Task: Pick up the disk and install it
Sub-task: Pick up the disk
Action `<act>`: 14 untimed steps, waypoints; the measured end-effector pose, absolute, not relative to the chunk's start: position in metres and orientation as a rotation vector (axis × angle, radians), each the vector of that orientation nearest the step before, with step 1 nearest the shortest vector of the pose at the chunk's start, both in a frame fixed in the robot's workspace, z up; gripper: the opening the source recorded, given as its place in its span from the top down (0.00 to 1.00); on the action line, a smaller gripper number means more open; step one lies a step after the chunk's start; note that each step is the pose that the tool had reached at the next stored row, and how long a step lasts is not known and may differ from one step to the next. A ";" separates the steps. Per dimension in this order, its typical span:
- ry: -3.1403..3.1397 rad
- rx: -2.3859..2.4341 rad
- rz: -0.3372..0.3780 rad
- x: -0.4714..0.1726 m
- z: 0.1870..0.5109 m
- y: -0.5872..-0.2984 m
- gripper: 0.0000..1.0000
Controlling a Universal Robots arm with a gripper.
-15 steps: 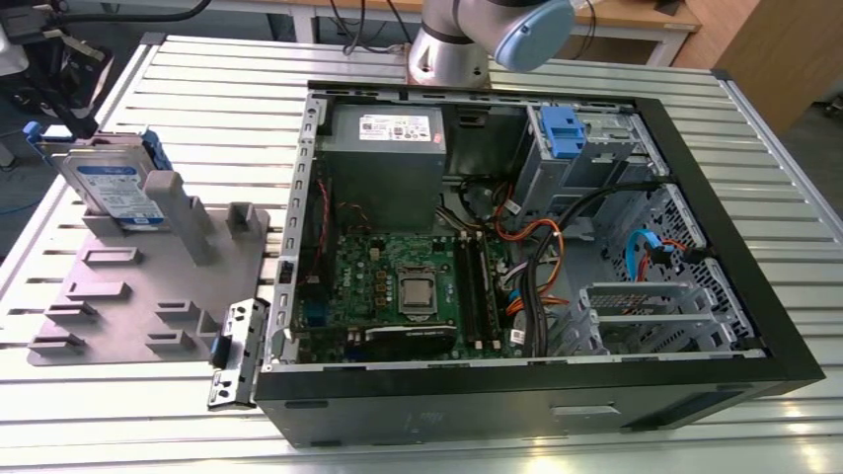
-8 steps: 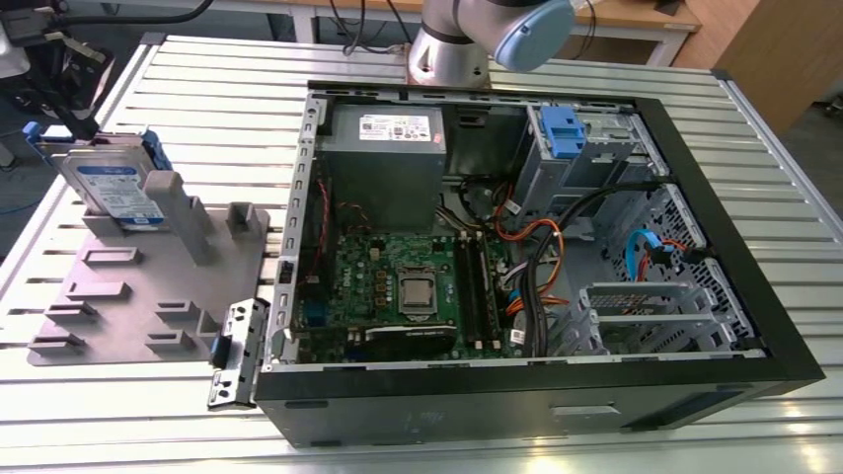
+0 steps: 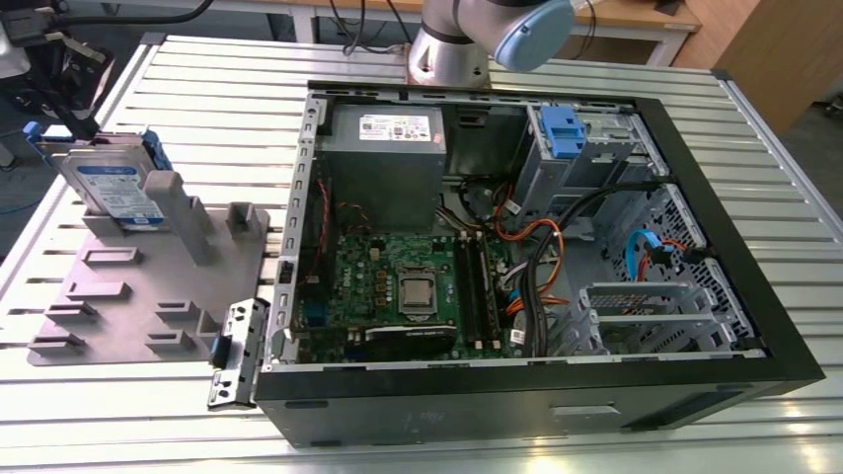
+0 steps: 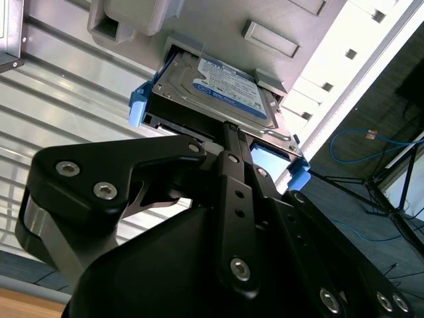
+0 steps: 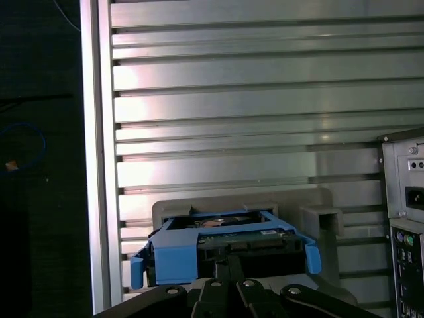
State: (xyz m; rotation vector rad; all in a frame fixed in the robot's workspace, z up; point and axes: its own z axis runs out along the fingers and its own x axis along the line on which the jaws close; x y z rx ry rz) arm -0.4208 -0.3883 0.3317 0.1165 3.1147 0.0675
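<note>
The disk stands on edge in a slot of the grey holder plate at the exterior view's left, beside the open computer case. It is a silver drive with a white-and-blue label and blue side rails. My gripper hangs just above the disk's upper edge. In both wrist views its black fingers lie close together, and their tips reach the middle of the disk's near edge. The jaws look shut, and I see nothing pinched between them.
The open black computer case holds a green motherboard, a grey power-supply box and a blue latch on a metal cage. The slatted metal table ends near the holder. The arm's base stands behind the case.
</note>
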 end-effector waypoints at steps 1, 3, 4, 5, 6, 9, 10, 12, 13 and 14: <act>3.115 0.116 0.067 -0.421 0.332 -0.388 0.89; 3.115 0.115 0.068 -0.421 0.332 -0.388 0.89; 3.115 0.115 0.068 -0.421 0.332 -0.388 0.89; 3.115 0.115 0.068 -0.421 0.332 -0.388 0.89; 3.115 0.115 0.068 -0.421 0.332 -0.388 0.89; 3.115 0.115 0.068 -0.421 0.332 -0.388 0.89; 3.115 0.115 0.068 -0.421 0.332 -0.388 0.89; 3.115 0.115 0.068 -0.421 0.332 -0.388 0.89; 3.115 0.113 0.068 -0.421 0.332 -0.388 0.89; 3.115 0.101 0.068 -0.421 0.332 -0.388 0.89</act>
